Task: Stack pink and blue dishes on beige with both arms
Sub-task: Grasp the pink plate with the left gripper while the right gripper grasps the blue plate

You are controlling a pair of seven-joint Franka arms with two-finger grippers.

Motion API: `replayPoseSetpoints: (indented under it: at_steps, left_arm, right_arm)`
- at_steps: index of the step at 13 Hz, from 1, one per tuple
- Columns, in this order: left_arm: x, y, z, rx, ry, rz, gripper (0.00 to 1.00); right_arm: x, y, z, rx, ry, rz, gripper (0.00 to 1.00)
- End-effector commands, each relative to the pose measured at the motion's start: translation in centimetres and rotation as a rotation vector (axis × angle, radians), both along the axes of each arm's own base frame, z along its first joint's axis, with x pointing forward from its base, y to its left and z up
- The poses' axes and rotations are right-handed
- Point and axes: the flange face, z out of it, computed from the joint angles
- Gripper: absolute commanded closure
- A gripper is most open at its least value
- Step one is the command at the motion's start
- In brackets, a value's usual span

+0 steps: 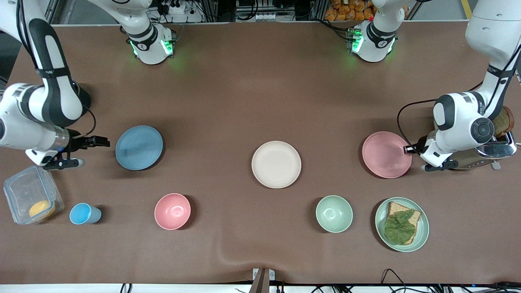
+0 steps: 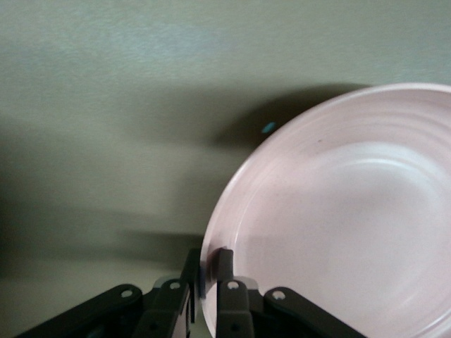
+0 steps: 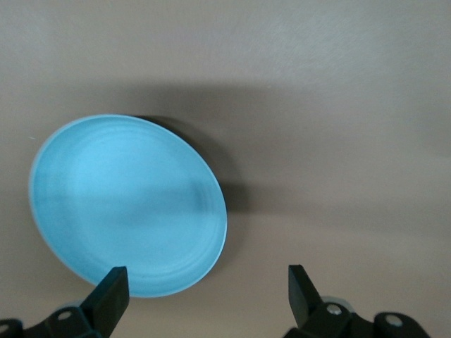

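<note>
A: From the front, take the beige plate [image 1: 276, 164] as the landmark, mid-bench. The pink plate [image 1: 386, 154] lies toward the left arm's end from it, the blue plate [image 1: 139, 147] toward the right arm's end. Neither is stacked yet.

B: And the end effectors?

A: The left end effector [image 1: 411, 149] sits at the pink plate's rim, on the edge away from the beige plate. The right end effector [image 1: 87, 152] is just beside the blue plate, not touching it.

B: The left wrist view?

A: Its fingers [image 2: 223, 271] are drawn together on the pink plate's [image 2: 338, 211] rim, one on each face. The grip is thin and right at the edge.

B: Right wrist view?

A: Fingers [image 3: 113, 296] spread wide, the blue plate [image 3: 127, 204] ahead, nothing between them.

B: Risks?

A: I'd judge the pink plate could pivot or slip out when lifted, held only by its rim. The right one could push the blue plate along the bench instead of catching its low rim. Both carrying toward the beige plate together might collide.
</note>
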Motion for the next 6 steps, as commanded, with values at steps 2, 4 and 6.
replayPoseSetpoints:
  at_steps: [2,4,6]
  left_arm:
    - [1.0,-6.4,4.1,-0.025,-0.018,-0.056,1.00]
    - [1.7,-12.0,7.0,-0.038,0.005,-0.047,1.00]
    - [2.2,-17.6,9.4,-0.056,-0.004,-0.020,1.00]
  right_arm:
    - [-0.3,-1.0,-4.7,0.064,0.021,0.022,0.00]
    - [-0.3,-0.6,-6.0,0.070,0.025,0.029,0.00]
    - [-0.3,-0.5,-7.2,0.074,0.040,0.033,0.00]
